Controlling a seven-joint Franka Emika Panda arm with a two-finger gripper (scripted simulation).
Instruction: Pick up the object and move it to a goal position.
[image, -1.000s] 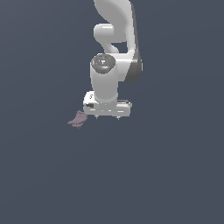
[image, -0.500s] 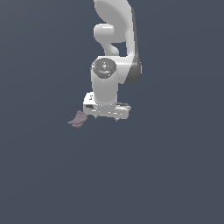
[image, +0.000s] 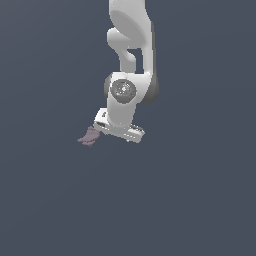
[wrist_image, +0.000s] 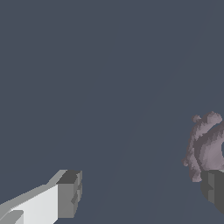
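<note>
In the wrist view, 2 grey fingertips (wrist_image: 69, 194) stand wide apart with nothing between them. One fingertip sits just beside the object (wrist_image: 205, 146), a small dull mauve-pink lump with finger-like ridges, which lies off to one side of the gap rather than inside it.

In the exterior view, the gripper (image: 119, 131) hangs low over the plain grey floor (image: 190, 200). The object (image: 88, 136) lies on the floor at the gripper's edge, toward the exterior view's left.

The lump looks light and rigid, and its bumpy surface may let flat pads slip or tip it. The thickest middle part, across its narrower width, seems the safest hold. The white arm (image: 131, 55) rises behind.
</note>
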